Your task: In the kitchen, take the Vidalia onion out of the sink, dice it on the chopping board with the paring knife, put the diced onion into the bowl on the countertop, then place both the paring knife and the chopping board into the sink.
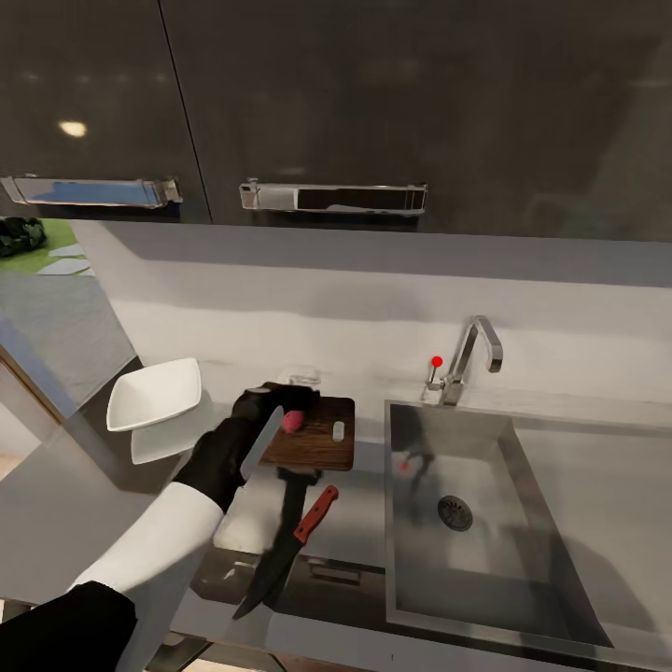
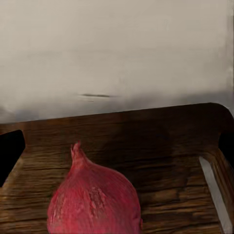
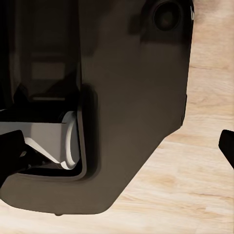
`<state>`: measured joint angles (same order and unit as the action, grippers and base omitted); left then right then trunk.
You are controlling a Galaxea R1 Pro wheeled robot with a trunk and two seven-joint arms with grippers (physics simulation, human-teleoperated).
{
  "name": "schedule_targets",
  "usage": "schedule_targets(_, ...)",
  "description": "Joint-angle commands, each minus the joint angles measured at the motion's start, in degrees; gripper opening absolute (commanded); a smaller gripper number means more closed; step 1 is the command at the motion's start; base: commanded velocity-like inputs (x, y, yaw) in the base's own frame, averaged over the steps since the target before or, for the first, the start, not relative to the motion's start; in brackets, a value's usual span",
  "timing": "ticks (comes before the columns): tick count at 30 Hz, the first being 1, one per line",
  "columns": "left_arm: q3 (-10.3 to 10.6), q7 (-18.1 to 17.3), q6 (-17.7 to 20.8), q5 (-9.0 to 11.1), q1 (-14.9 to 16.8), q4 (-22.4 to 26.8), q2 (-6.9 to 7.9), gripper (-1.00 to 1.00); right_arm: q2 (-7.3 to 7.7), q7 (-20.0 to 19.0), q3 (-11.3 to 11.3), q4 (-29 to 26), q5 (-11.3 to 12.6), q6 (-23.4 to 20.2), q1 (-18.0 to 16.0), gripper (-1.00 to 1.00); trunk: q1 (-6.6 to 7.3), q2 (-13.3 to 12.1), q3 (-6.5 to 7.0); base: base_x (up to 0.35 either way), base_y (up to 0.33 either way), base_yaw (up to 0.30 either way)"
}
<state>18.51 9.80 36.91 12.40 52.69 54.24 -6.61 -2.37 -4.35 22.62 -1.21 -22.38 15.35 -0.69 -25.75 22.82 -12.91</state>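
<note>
**Onion on the board, between my left fingers**

Onion [image 2: 95, 200], reddish-pink with its pointed tip up, sits on the chopping board [image 1: 313, 437], towards the board's back edge. My left gripper [image 1: 280, 403] reaches over the board's back-left corner, and the onion lies just in front of it. In my left wrist view one dark fingertip [image 2: 9, 153] shows at either side of the frame with the onion between them, so the jaws are spread wide and do not touch it.

The board lies on the countertop [image 1: 56, 504] just left of the sink [image 1: 485, 504]. The paring knife [image 1: 285, 546] rests on the countertop off the board's front edge, red handle nearest the board. The bowl [image 1: 154, 394] stands at the worktop's back-left.

My right gripper [image 3: 117, 156] is spread, holding nothing, above pale wooden floor.
</note>
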Motion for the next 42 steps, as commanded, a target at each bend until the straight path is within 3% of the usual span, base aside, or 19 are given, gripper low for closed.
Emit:
schedule_targets(1, 0.12, 0.55, 1.87, 0.58, 0.05, 4.71, 0.13, 1.00, 0.00, -0.22, 0.55, -0.02, -0.30, 0.12, -0.02, 1.00, -0.03, 0.10, -0.11, 0.000, 0.000, 0.000)
schedule_targets(9, -0.12, 0.65, 13.21, 0.47, 0.05, 20.89, 1.17, 1.00, 0.00, -0.22, 0.66, -0.02, -0.30, 0.12, -0.02, 1.00, -0.03, 0.10, -0.11, 0.000, 0.000, 0.000)
schedule_targets(12, -0.14, 0.67, 15.03, 0.50, 0.05, 23.22, 1.40, 1.00, 0.00, -0.22, 0.71, -0.02, -0.30, 0.12, -0.02, 1.00, -0.03, 0.10, -0.11, 0.000, 0.000, 0.000)
schedule_targets(42, 0.12, 0.66, 15.92, 1.04, 0.05, 17.93, 1.17, 1.00, 0.44, -0.18, 0.86, -0.11, -0.39, 0.17, -0.02, 1.00, -0.03, 0.10, -0.11, -0.302, 0.000, 0.000)
